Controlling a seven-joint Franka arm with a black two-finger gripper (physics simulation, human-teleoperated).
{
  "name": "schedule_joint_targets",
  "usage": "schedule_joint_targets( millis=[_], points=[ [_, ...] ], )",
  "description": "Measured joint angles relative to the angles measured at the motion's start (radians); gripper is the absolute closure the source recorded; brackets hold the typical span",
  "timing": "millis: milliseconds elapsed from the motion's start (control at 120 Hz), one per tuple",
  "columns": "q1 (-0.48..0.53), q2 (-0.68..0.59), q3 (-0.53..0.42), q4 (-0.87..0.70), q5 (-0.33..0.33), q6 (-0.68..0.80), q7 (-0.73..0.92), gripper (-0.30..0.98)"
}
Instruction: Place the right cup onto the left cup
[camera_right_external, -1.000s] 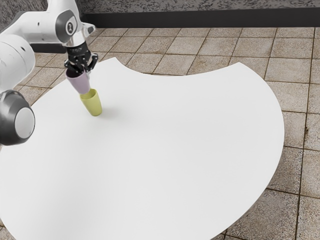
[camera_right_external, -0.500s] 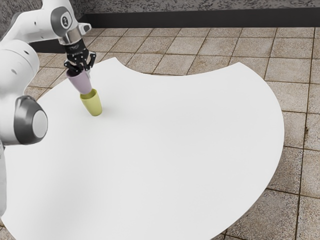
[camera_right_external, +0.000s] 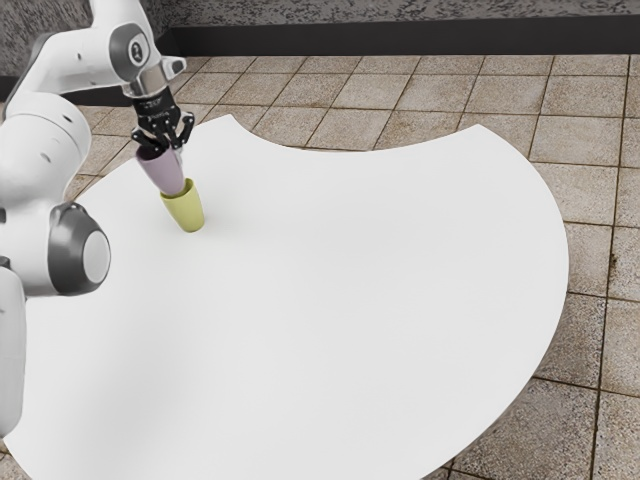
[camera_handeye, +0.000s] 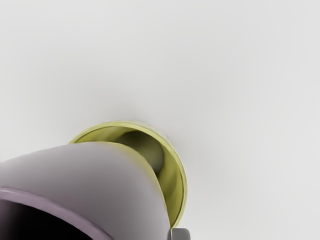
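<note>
Exterior view: purple cup (camera_right_external: 163, 172) dips toward the yellow cup (camera_right_external: 185, 212)!

And down it comes! My gripper (camera_right_external: 168, 147) is clamped on the purple cup up by its rim, and over the last half second the pair has sunk a little and edged toward the exterior view's right. The yellow cup hasn't budged; it stands upright on the table (camera_right_external: 370, 300). A moment ago the purple base sat higher against that yellow mouth; now it laps further over it.

Over to the wrist view: the purple base is at the yellow opening, but off to one side, with a crescent of the inside still open. Whether it has truly passed the rim all round, I can't tell. So, no stack yet by my reading: this is the lining-up and lowering stage, late in the job.

What's wanted now, I'd judge, is a small shift toward the open part of that mouth, then a gentle drop before letting go. Push down off-centre and the purple wall could catch the yellow rim and tip or shove the lower cup. Steady, steady!
</note>
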Motion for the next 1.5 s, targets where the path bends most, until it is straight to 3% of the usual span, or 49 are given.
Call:
schedule_joint_targets(
  millis=[517,758,1033,1225,1367,1500],
  points=[
    [-0.002,0.018,-0.009,-0.002,-0.003,0.0,0.004,0.78],
    [-0.002,0.018,-0.009,-0.001,-0.007,-0.001,0.002,0.3],
    [-0.004,-0.009,-0.008,0.02,-0.005,-0.013,0.001,0.09],
    [-0.047,-0.161,-0.012,-0.04,-0.003,-0.054,0.003,0.05],
    [-0.113,-0.427,-0.012,-0.373,0.015,-0.026,0.064,0.03],
    [-0.296,-0.667,-0.012,-0.643,0.124,0.026,0.151,0.02]
  ],
)
